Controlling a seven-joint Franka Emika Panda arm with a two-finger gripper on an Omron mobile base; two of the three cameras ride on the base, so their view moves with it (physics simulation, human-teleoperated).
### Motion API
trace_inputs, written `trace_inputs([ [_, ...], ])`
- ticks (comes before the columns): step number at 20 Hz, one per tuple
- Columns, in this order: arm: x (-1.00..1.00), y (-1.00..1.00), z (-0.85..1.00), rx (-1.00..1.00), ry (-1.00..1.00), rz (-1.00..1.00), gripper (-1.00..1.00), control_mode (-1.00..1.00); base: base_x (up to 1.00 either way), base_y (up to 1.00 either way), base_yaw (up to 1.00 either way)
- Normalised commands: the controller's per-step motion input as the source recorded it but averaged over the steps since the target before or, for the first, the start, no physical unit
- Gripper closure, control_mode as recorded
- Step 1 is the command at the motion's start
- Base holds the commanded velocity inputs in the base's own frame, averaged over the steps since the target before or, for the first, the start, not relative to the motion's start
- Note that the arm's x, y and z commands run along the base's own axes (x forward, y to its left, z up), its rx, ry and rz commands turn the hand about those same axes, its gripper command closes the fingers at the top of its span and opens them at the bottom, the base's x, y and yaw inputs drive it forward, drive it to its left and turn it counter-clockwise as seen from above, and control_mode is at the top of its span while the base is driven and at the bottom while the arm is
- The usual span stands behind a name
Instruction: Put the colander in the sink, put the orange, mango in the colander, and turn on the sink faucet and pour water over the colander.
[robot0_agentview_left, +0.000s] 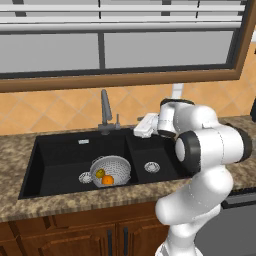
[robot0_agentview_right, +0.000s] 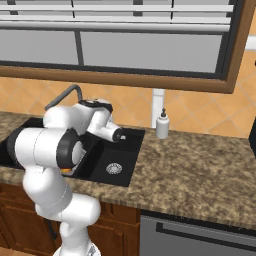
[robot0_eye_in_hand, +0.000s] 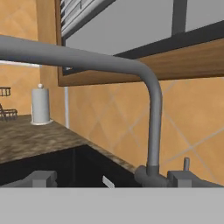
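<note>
So the colander (robot0_agentview_left: 112, 170) was sitting in the left basin of the sink (robot0_agentview_left: 55, 160), with the orange (robot0_agentview_left: 107, 179) and the mango (robot0_agentview_left: 100, 173) inside it, touching each other. The gripper (robot0_agentview_left: 142, 126) hung over the divider between the basins, just right of the sink faucet (robot0_agentview_left: 105, 111), jaws spread wide and holding nothing. From the hand camera, the faucet's spout and small lever (robot0_eye_in_hand: 186, 165) looked really close.

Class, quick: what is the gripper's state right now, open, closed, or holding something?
Gripper: open, holding nothing, near the sink faucet.
</note>
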Motion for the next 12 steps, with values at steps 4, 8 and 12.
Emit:
trace_inputs([
  [4,0.38,0.06,-0.04,0.0,0.0,0.0,-1.0,-1.0,0.0,0.0,0.0],
  [8,0.34,0.1,-0.08,0.0,0.0,0.0,-1.0,-1.0,0.0,0.0,0.0],
  [12,0.5,0.1,-0.15,0.0,0.0,0.0,-1.0,-1.0,0.0,0.0,0.0],
])
